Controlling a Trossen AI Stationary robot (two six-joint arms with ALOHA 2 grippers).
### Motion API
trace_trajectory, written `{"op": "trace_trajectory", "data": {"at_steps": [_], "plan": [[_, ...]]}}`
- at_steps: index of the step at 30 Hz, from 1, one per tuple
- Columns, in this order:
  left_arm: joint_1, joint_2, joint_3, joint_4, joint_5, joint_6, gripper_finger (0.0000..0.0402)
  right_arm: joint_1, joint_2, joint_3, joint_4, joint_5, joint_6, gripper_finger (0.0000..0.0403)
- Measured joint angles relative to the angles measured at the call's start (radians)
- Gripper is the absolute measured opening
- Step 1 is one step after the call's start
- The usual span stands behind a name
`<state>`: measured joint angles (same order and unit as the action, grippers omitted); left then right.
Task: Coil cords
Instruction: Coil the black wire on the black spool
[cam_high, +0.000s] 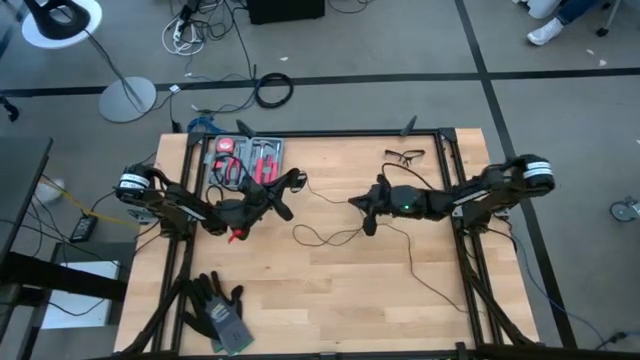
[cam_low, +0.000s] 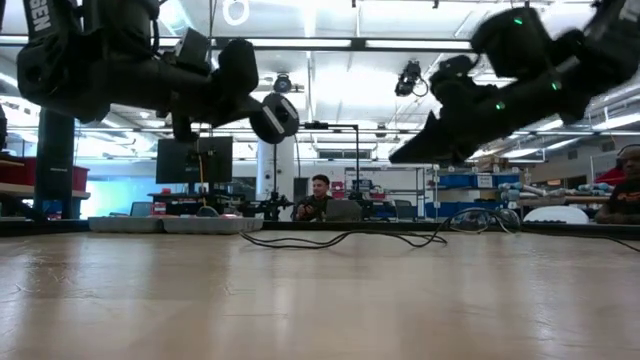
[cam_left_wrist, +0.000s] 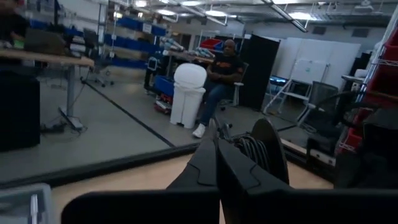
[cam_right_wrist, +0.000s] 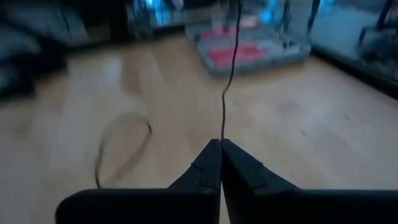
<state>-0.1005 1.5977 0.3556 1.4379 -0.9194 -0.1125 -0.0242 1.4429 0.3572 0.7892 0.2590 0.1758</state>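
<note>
- Pinched between the closed fingers of the right tool (cam_right_wrist: 220, 144) is the cord (cam_right_wrist: 227, 81); it runs straight away from the tips toward a red-filled tray (cam_right_wrist: 249, 46); this tool hangs above the middle of the tabletop (cam_high: 330, 300), clear of the wood
- left tool (cam_high: 290, 185) is fully closed too, raised over the tabletop's left half; the puck (cam_left_wrist: 271, 149) sits against its fingers, with thin cord wound beside it
- between the two tools the cord sags in slack loops on the tabletop; a further strand trails past the right tool toward the near right edge
- outward: the tray lies just behind the left tool; glasses (cam_high: 404, 155) near the far edge; gloves (cam_high: 218, 310) at the near left corner
</note>
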Motion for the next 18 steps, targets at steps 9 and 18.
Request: {"op": "trace_trajectory", "data": {"at_steps": [9, 18], "plan": [[0.0, 0.0, 0.056, 0.008, 0.004, 0.086, 0.0, 0.002, 0.365, 0.072, 0.5, 0.001, -0.006, 0.0007], [-0.01, 0.0, 0.063, 0.01, 0.004, 0.108, 0.0, 0.002, 0.488, 0.251, 0.464, 0.018, -0.157, 0.0015]]}}
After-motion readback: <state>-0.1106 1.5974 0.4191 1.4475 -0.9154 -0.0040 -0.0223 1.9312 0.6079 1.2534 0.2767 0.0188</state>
